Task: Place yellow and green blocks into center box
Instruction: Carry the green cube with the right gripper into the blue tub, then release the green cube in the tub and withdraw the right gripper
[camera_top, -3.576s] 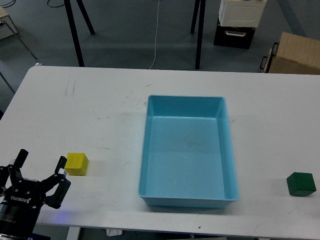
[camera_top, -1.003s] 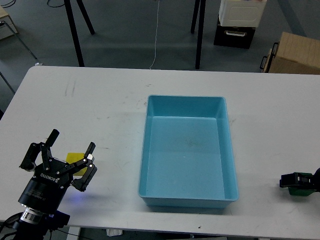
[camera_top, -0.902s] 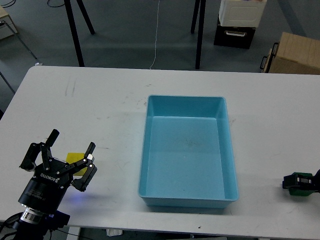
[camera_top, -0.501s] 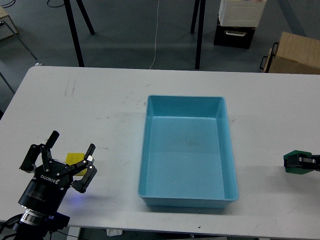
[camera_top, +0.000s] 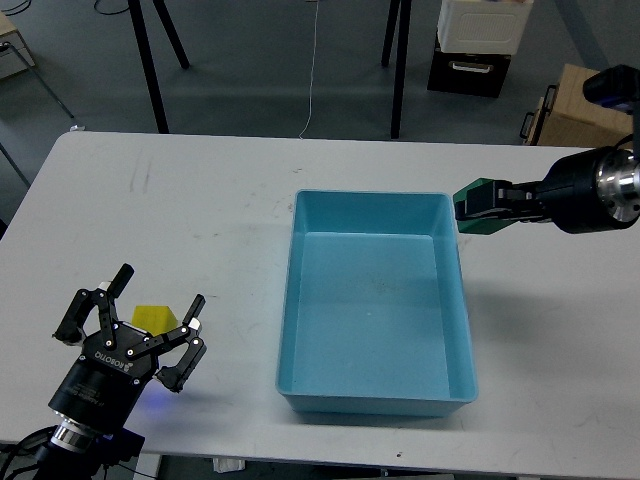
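The right gripper (camera_top: 478, 207) holds the green block (camera_top: 483, 217) just beside the light-blue tray (camera_top: 300, 300)'s far right corner. The left gripper (camera_top: 150, 322) stands wide open, higher than the yellow block (camera_top: 155, 319) on the table (camera_top: 180, 210).

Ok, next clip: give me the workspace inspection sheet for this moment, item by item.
Surface: white table, faint scuff marks, otherwise bare.
Job's things: light-blue tray at centre, nothing inside; yellow block on the table at the left, partly hidden; green block held in the air just right of the tray's far right corner.
Clutter: nothing seen.
Grippers: left pincer open, fingers spread in the air, clear of the yellow block; right pincer shut on the green block.
Cables: one thin cable on the floor behind the table.
Surroundings: black stand legs, black-and-white crate, wooden cabinet.
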